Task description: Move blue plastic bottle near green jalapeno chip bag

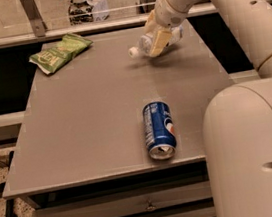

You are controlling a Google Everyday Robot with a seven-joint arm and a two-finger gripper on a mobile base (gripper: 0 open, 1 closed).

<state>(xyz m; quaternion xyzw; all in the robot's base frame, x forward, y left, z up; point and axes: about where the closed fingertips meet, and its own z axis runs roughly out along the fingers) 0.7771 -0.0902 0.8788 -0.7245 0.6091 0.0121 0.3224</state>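
The blue plastic bottle [142, 45] is a small clear bottle that lies sideways at the far right of the grey table [91, 112], its white cap pointing left. My gripper [159, 40] comes down from the upper right and is shut on the bottle's middle, with its tan fingers [158, 43] wrapped over it. The bottle seems held just above the tabletop, with a faint shadow under it. The green jalapeno chip bag [60, 51] lies flat at the far left corner, well to the left of the bottle.
A dark blue soda can [158, 130] lies on its side near the table's front edge, right of centre. My white arm and base [255, 149] fill the right side. A railing and glass stand behind the table; drawers sit below its front.
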